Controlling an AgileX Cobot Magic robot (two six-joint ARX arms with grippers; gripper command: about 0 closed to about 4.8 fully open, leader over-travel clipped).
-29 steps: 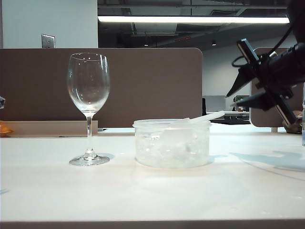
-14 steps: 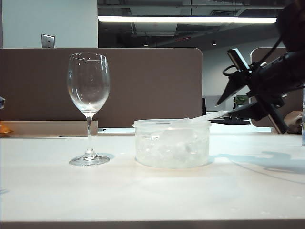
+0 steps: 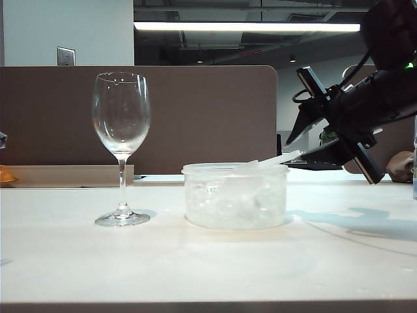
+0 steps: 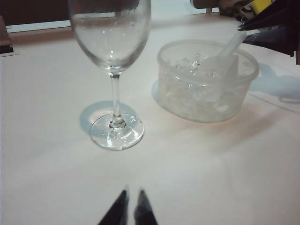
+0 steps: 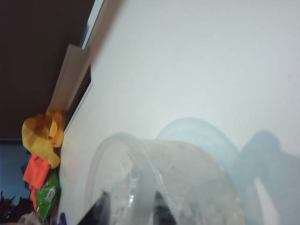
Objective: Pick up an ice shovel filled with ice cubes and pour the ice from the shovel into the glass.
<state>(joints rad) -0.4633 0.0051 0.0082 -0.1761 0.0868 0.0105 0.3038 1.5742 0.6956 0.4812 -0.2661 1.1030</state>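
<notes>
Left end effector (image 4: pixel 130 206) low over the counter (image 3: pixel 208 261) before the glass (image 3: pixel 121 124), tips nearly together, empty, glass left of tub (image 3: pixel 235 195), ice (image 3: pixel 228 202) and shovel (image 3: pixel 277 159) in tub, right end effector (image 3: pixel 301 145) parted around the shovel's handle tip.

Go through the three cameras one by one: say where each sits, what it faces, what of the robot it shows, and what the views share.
Exterior view: low at the table's edge, facing the glass, the tub and the right gripper, open about the ice shovel handle.
Left wrist view: above the table, facing glass and tub; the left gripper fingertips nearly together.
Right wrist view: close over the tub, looking along the shovel handle between the right gripper's fingers.
Shared: the tub of ice cubes.
</notes>
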